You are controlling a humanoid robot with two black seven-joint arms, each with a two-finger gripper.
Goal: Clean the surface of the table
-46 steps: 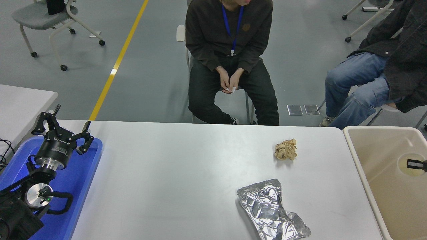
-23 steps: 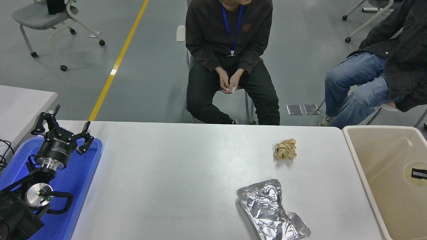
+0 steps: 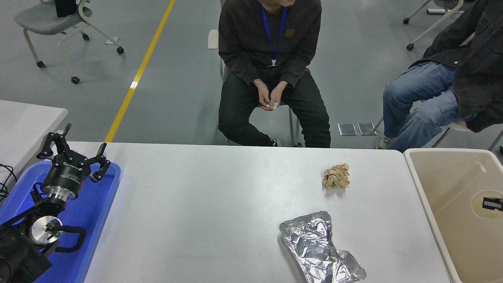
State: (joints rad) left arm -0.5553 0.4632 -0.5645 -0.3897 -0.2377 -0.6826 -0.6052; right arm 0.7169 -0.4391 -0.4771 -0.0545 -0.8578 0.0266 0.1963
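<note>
The table surface [image 3: 204, 212], wide matte white-grey, fills the lower middle of the head view. On it, toward its right end: a crumpled brown paper wad [image 3: 336, 176], and nearer the table's front edge a flattened silver foil wrapper [image 3: 320, 248], the two apart. Off the table's right end sits a beige bin [image 3: 440, 196]; a small dark bit of the right gripper [image 3: 493, 203] shows over it at the frame edge, fingers can't tell. At the table's left end, a blue tray [image 3: 94, 212]; the left gripper [image 3: 74, 151] hovers over it w/ fingers spread wide, holding nothing. Beyond the table's far edge a seated person [image 3: 271, 70], hands together; another person [image 3: 452, 78] far right.
</note>
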